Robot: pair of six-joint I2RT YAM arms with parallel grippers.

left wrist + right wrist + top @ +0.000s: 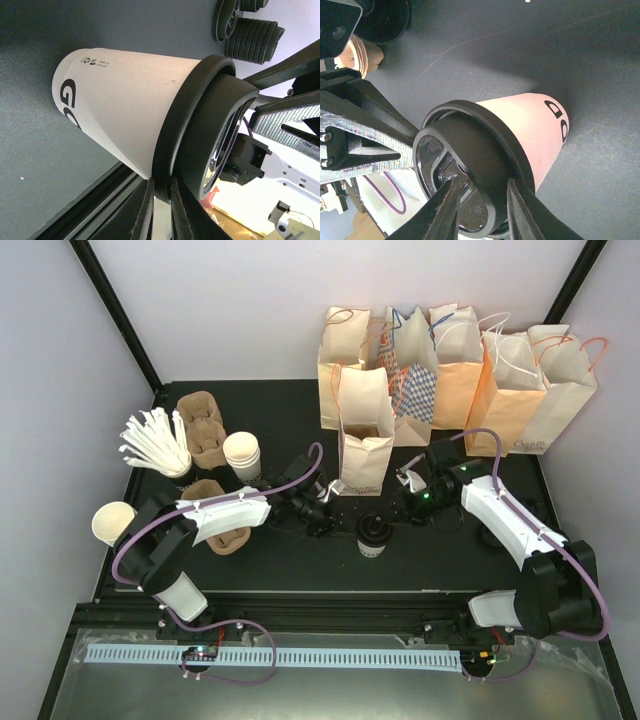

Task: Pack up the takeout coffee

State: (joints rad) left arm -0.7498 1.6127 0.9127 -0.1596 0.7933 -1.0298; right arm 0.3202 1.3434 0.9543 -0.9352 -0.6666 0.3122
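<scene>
black tabletop (pixel 280 410) carries the takeout coffee (pixel 373 540) upright, just before a brown paper bag (pixel 365 455). left wrist: left gripper (pixel 162 186) jaws narrow at the cup's lid (pixel 190 120) rim; grip unclear. right wrist: right gripper (pixel 483 184) jaws wider, straddling the lid's raised top; contact unclear.
</scene>
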